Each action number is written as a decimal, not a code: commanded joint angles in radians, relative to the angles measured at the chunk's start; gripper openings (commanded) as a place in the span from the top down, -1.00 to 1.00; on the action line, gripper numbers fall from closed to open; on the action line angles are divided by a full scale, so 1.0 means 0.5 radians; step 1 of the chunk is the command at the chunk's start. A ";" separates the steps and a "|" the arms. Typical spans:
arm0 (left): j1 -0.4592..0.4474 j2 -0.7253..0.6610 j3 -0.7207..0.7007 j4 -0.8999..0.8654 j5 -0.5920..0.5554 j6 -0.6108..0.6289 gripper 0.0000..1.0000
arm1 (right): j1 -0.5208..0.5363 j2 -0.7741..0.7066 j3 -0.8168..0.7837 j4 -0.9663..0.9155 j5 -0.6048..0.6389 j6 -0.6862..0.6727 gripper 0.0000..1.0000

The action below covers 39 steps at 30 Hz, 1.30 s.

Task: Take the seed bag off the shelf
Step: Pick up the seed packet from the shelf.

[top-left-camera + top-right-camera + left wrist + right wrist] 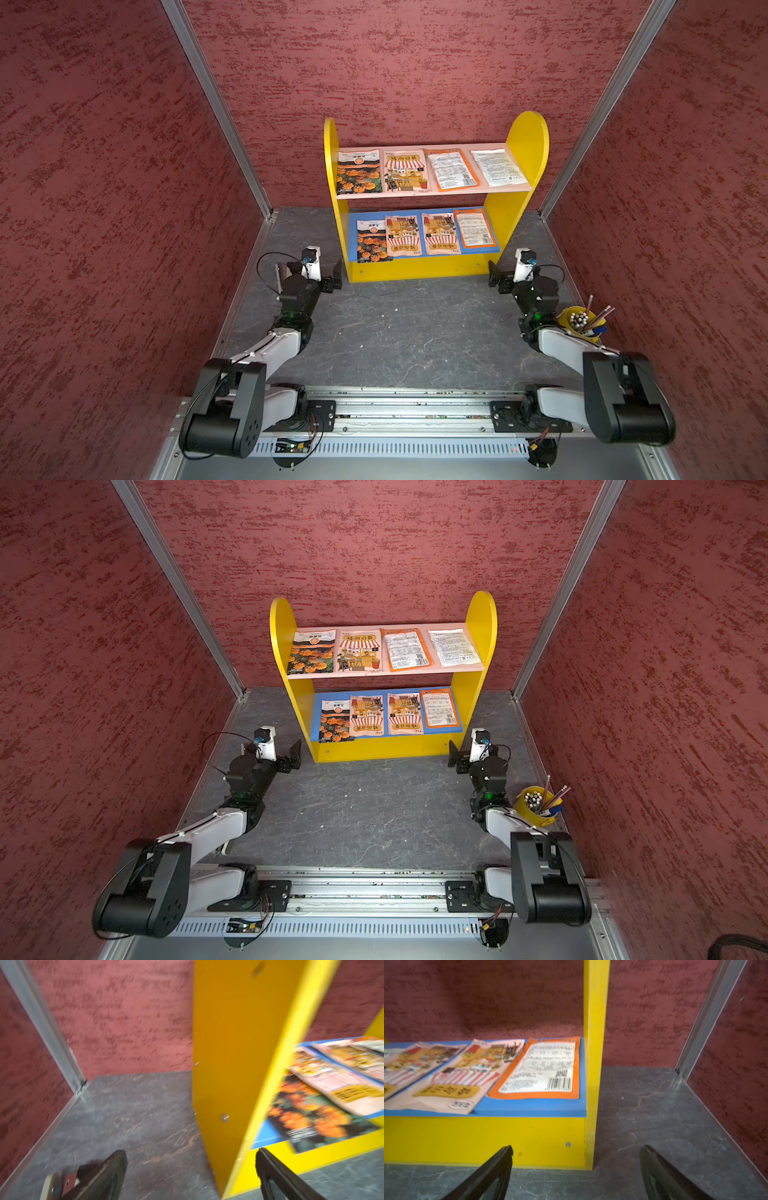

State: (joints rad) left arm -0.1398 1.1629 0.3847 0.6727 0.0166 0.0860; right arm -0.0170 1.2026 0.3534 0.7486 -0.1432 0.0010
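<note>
The shelf [528,141] [482,617] stands at the back of the table, in both top views. Several flat seed bags lie on its pink upper board [432,193] and blue lower board [478,250]. On the lower board a marigold bag [372,241] [311,1115] lies at the left end and an orange-edged bag [475,227] [542,1068] at the right end. My left gripper [308,266] [191,1152] is open and empty, low by the shelf's left front corner. At the right front corner my right gripper [515,270] [577,1147] is open and empty too.
A yellow cup of pencils [579,322] [536,804] stands close beside my right forearm. Red walls with metal corner posts [216,108] close in the dark grey table [415,332] on three sides. The arms' rail [415,399] runs along the front.
</note>
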 commanded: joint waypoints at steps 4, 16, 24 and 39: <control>-0.432 -0.270 0.315 -0.700 -0.392 0.038 -0.99 | 0.112 -0.497 0.156 -0.605 0.149 0.121 -0.97; -1.168 -0.207 1.105 -1.713 -0.383 -0.285 -0.99 | 0.381 -0.601 1.345 -2.068 0.419 0.195 -0.94; -1.373 -0.145 1.331 -1.907 -0.112 -0.504 -0.99 | 0.446 -0.104 2.342 -2.678 0.226 0.097 -0.97; -1.542 -0.049 1.445 -2.021 -0.058 -0.635 -0.99 | 0.491 0.977 3.874 -3.377 0.308 -0.054 -0.97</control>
State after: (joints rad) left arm -0.8989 1.1362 1.0782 -0.3267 -0.0231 -0.2150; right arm 0.2218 1.6321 2.1952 -0.8246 -0.0296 -0.0029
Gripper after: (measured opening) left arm 0.996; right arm 0.984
